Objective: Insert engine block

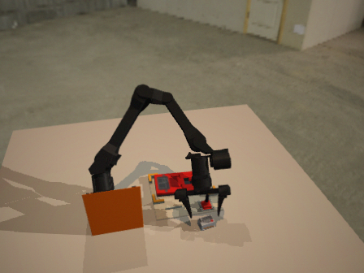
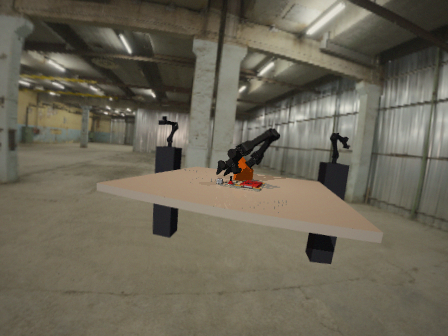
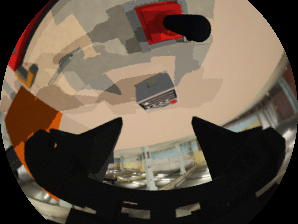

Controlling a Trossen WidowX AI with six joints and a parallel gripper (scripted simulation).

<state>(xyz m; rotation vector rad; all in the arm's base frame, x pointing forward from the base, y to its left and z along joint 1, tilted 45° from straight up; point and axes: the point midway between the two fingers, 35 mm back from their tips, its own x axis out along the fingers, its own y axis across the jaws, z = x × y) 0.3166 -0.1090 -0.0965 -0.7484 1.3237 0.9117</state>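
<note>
While the engine block lies loose on the surface, the scene reads as follows.

Engine block: the engine block [image 1: 205,223] is a small grey box with a small red spot at one corner, resting on the surface [image 1: 264,171] between the car body and the near edge, outside the opening.

Car body: the car body [image 1: 172,183] is red and lies flat on a pale base just behind the block, toward the far edge; which of its recesses is the opening cannot be told for sure.

Direction from tool: in the wrist view the block [image 3: 156,94] sits ahead of the fingertips and roughly centred between them, below the tool and apart from it.

Long axis: the block's longer side seems to run across the gap between the fingers, though it is too small to be certain.

Tool: the tool [image 1: 204,209] hangs above the block and the near end of the car body, fingers spread fully wide, holding nothing and touching nothing.

Judgement: the block is not yet picked up, so the coming move likely calls for a straight descent over it.
</note>
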